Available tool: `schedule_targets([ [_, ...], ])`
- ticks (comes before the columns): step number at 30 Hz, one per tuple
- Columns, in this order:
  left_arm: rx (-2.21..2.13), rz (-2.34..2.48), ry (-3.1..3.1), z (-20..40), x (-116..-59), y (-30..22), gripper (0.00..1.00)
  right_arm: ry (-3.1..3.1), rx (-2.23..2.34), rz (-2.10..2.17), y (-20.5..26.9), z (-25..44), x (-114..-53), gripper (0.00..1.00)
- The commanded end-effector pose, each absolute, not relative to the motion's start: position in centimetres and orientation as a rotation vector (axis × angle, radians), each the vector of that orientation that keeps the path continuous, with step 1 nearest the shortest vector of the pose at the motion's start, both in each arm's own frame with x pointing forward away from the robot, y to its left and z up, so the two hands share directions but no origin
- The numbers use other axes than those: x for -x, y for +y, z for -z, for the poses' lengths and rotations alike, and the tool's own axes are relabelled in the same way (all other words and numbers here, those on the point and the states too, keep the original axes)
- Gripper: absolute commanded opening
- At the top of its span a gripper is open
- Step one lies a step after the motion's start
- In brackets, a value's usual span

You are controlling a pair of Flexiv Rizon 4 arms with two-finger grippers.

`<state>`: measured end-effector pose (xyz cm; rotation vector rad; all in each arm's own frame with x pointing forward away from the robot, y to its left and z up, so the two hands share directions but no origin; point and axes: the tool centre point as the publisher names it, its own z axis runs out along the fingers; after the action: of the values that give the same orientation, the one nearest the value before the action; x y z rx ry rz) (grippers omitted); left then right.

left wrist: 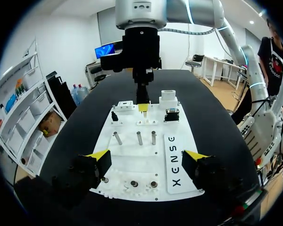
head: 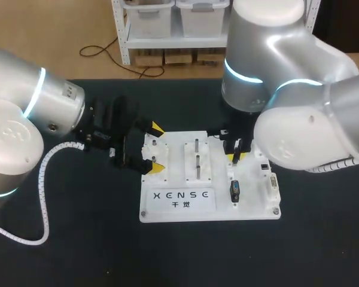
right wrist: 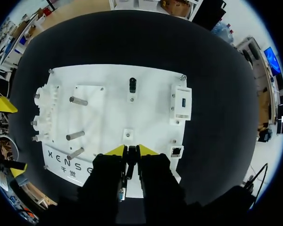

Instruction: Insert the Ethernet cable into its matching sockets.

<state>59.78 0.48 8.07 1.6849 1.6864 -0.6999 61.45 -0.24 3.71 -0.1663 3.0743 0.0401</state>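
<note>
Where the white board (head: 251, 206) carries print, one row of dark capital letters (head: 180, 195) runs along its end strip, with two smaller characters beneath. No other writing is legible. The board lies flat on the black desk (head: 78, 239).

Left jaws (left wrist: 147, 155): spread wide, holding nothing. They straddle the board's near end, with the lettering between them, close to one fingertip. I cannot tell whether the tips touch the board.

Right jaws (right wrist: 131, 150): pressed nearly together, pinching a narrow dark plug (right wrist: 130, 165) from two sides. I cannot tell how the cable runs behind it. These jaws stand over the board. A small white socket block (right wrist: 177, 151) sits just beside them, and a dark upright connector (right wrist: 132, 84) stands ahead of them.
</note>
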Motion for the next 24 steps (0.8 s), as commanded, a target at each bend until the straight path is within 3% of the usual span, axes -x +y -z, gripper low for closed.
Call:
schedule_targets([
  [1,-1.688,0.699,1.689,-8.0,-59.9,0.4,1.00,3.064,0.152,-0.037,-1.3,-4.4,-61.1,0.00],
  [24,-1.688,0.699,1.689,-8.0,-59.9,0.4,1.00,3.045,0.036,0.005,-5.9,-4.4,-61.3,0.00],
])
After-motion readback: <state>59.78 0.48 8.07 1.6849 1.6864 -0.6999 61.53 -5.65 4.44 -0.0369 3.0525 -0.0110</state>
